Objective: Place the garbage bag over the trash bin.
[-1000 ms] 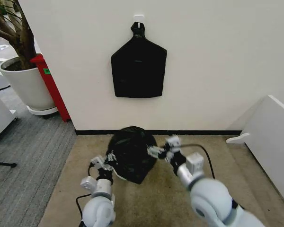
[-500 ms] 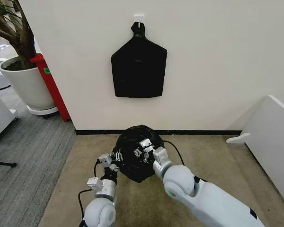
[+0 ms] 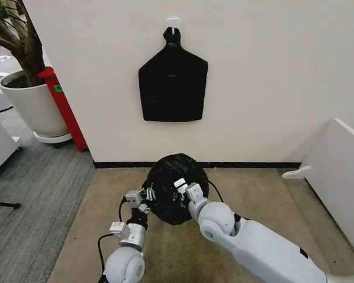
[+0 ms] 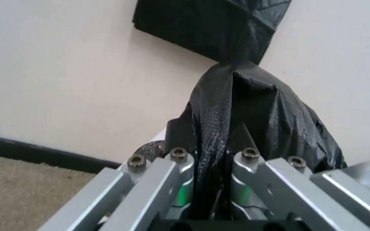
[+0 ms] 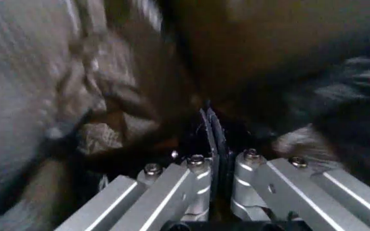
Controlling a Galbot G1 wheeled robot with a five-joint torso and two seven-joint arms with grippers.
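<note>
Nearest the camera in the head view, both arms reach forward over the tan carpet and meet at a crinkly, glossy black plastic garbage bag that bulges into a rounded dome just before the wall's dark baseboard. The left gripper sits at the bag's left edge; its wrist view shows the fingers pinching a gathered fold of the black film between them. The right gripper is pressed against the front of the bag — its wrist view shows the fingers drawn together on a thin dark sheet edge, the rest blurred. The bag covers whatever stands under it, so I cannot tell whether a bin is inside.

Farther off, a flat smooth black bundle with a knotted neck hangs on the cream wall. At far left stands a large white plant pot holding soil and a tree trunk — a red post is beside it.
</note>
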